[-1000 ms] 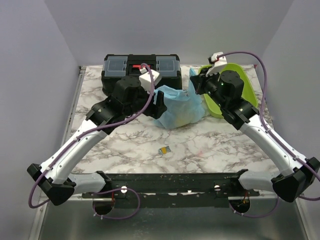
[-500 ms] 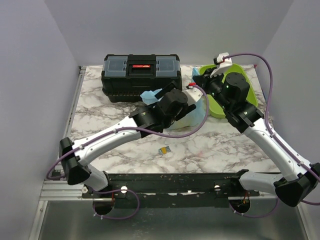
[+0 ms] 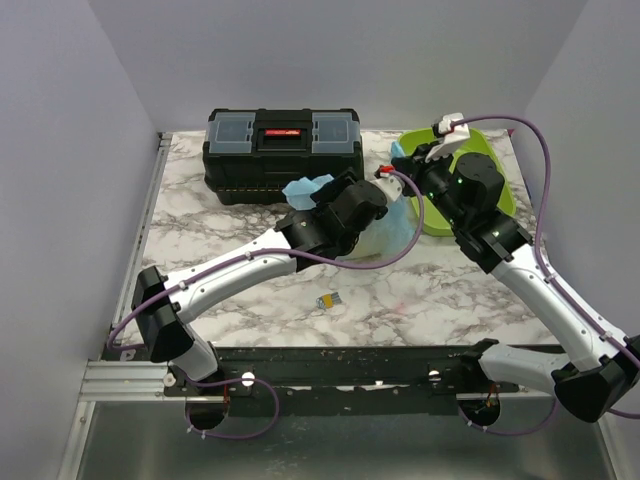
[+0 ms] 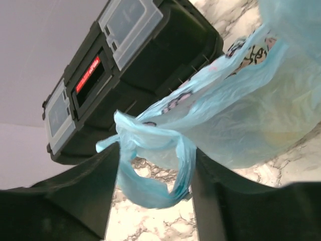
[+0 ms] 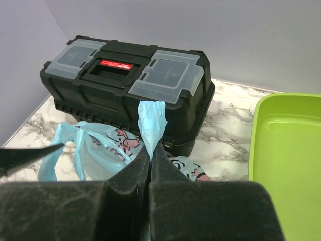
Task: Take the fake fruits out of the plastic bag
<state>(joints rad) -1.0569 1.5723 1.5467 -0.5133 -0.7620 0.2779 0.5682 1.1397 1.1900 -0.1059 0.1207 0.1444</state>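
The left arm has swung across from the toolbox side and now reaches over the bag, which sits on the counter between the toolbox and the green tray. The left end effector has its fingers apart, and one loop handle of the bag hangs in the gap between them, not yet pinched. The right end effector has kept its place, fingers together and clamped on the other handle, a twisted blue strip standing up above them.

To my eye this sets up a two-handed pull to spread the mouth. Once the left fingers close on that loop, the bag can be opened. The fruits are all inside, showing only as a yellow tint through the thin wall.
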